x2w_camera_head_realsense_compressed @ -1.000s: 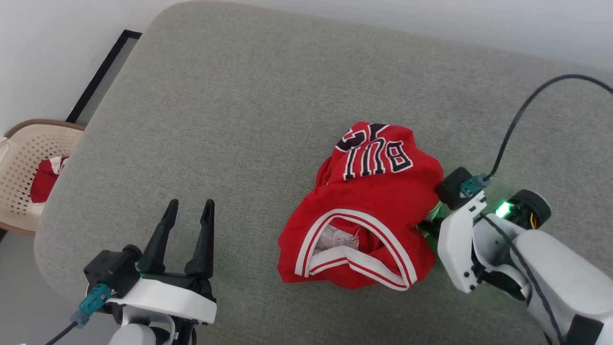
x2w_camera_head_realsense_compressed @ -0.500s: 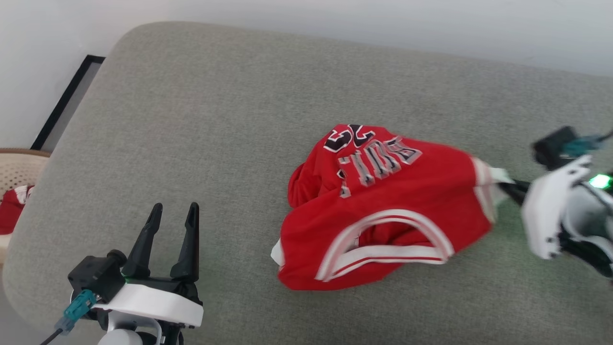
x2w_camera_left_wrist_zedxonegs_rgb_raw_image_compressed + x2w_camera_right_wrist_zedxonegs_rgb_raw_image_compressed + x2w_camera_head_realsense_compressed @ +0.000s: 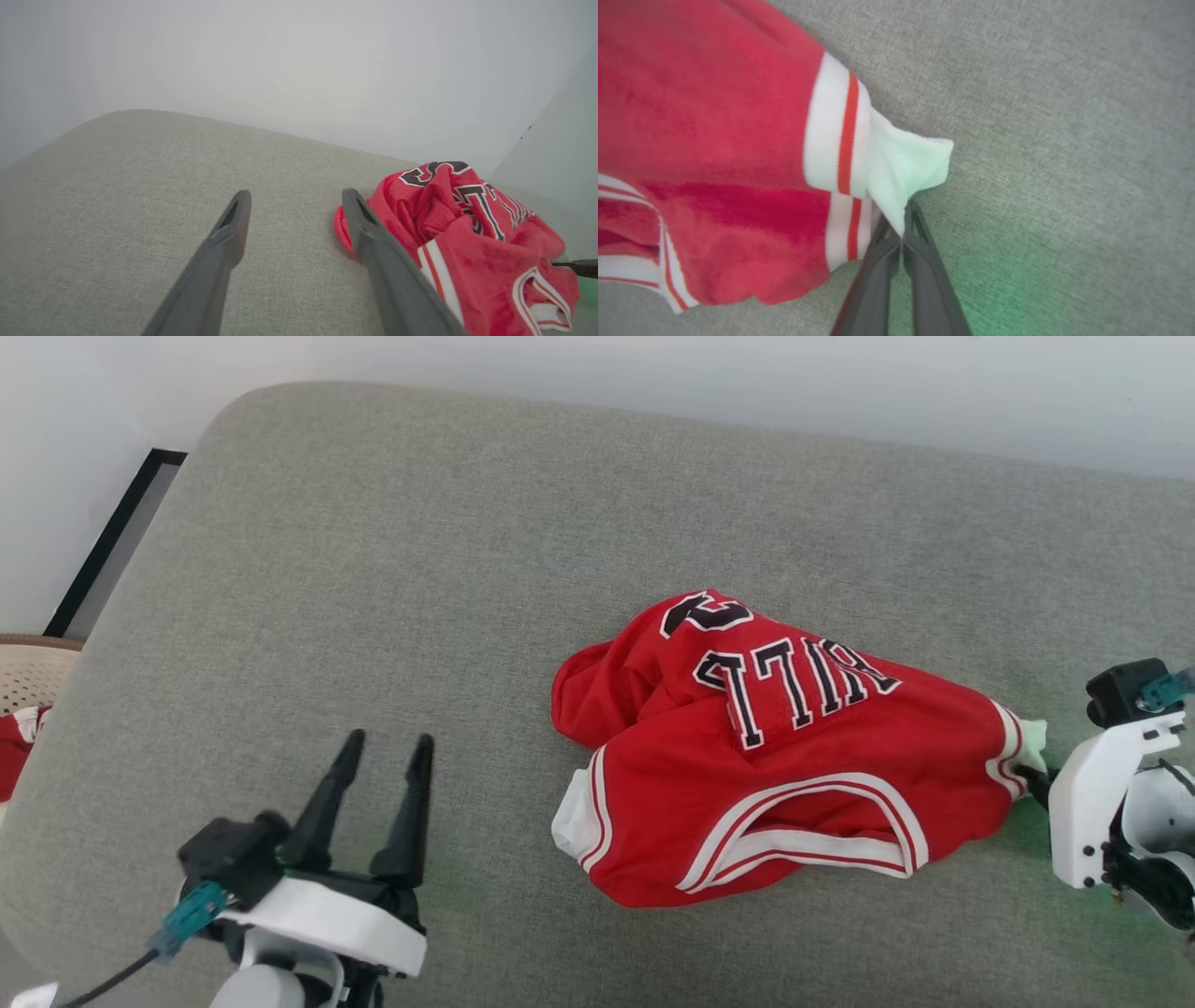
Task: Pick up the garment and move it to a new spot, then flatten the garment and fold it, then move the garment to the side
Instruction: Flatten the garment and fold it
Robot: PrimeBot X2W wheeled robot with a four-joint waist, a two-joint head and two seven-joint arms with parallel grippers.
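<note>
While my right claw (image 3: 1030, 777) pinches the white lining poking from the red basketball jersey (image 3: 896, 733) at its 3 o'clock edge, fingers pressed together, I judge this the flattening step. Jersey's crumpled on the grey cushion (image 3: 420, 569), right of centre. Left claw (image 3: 390, 742) spread, empty, at 7 o'clock. Next: let go, then pull the jersey's left edge out along the cushion with my left claw. Lettering reads "BULL", rest folded under; number above unreadable.

Grey fabric cushion (image 3: 448, 579), white wall (image 3: 653, 373) — beige basket (image 3: 23, 674) beside
</note>
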